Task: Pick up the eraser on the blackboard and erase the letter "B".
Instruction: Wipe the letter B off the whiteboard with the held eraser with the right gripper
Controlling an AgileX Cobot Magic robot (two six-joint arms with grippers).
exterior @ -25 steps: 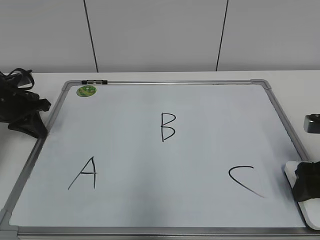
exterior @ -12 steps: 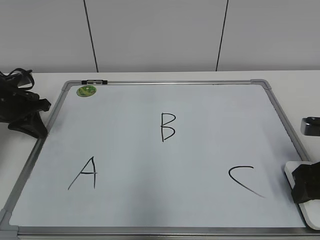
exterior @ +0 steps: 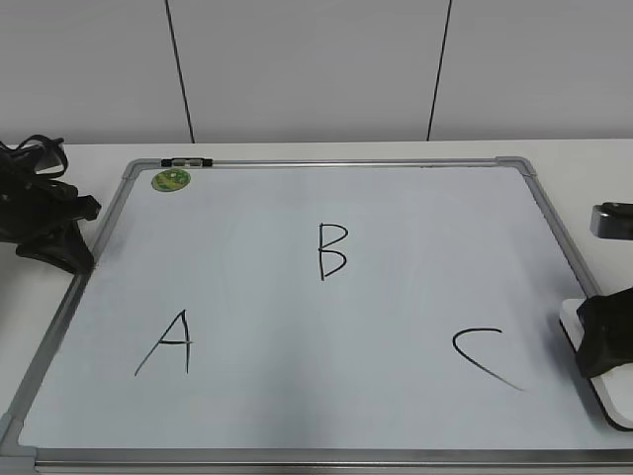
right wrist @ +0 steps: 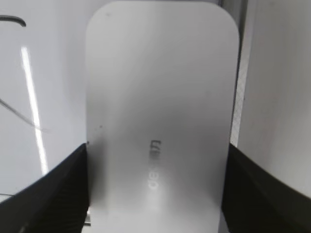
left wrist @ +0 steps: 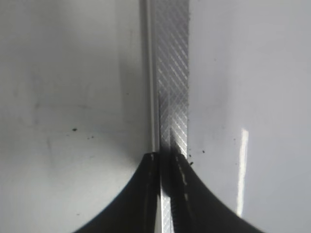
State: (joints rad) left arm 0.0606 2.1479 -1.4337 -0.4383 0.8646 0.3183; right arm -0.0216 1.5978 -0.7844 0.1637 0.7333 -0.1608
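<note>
Nearest, at the right edge of the exterior view, the right gripper [exterior: 603, 346] sits over the eraser [exterior: 593, 371], which lies at the lower right corner of the blackboard [exterior: 326, 396], overlapping the board's right frame. In the right wrist view the two black fingers [right wrist: 53, 194] press against the long sides of the eraser [right wrist: 160, 121], so the right gripper is closed on the white block, whose top shows faint grey lettering. Just left of the eraser is a hand-drawn "C" [exterior: 485, 358], and an "A" [exterior: 168, 343] stands toward the lower left. Further up, near the board's middle, the letter "B" [exterior: 332, 251] is whole and unsmudged. At the far left, the left gripper [exterior: 49, 237] rests beside the board's left frame; the left wrist view shows its fingers [left wrist: 146, 194] drawn together, holding nothing, over the ridged metal frame. A green magnet [exterior: 170, 180] sits at the far left corner, with the table [exterior: 593, 168] beyond.
</note>
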